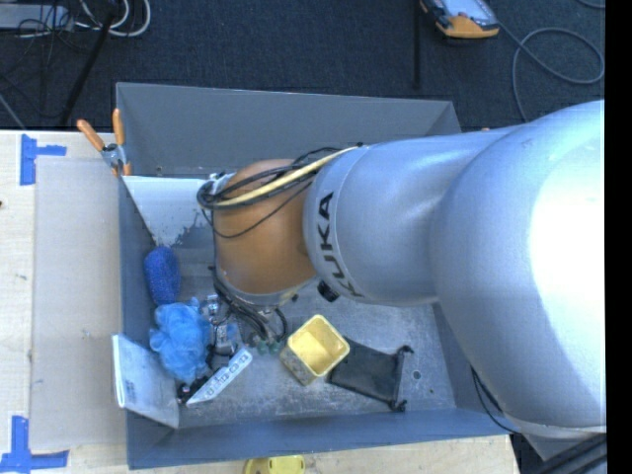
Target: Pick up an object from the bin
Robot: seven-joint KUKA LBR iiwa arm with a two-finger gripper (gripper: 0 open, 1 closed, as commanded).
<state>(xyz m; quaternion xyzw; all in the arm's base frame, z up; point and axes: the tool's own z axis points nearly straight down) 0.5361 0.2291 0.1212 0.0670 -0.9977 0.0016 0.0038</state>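
Grey metal bin (286, 126) walls surround the KUKA arm (444, 225). Its pincer (237, 334) hangs low on the left; whether it is clenched I cannot tell. Just beside it lies a blue mesh puff (181, 339), probably light and squashy, best pinched through its bunched middle.

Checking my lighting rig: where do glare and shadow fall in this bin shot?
Camera view: hard glare whitens the upper-left floor corner of the grey metal bin; the silver arm shades the floor beneath it; the yellow square cup sits evenly lit.
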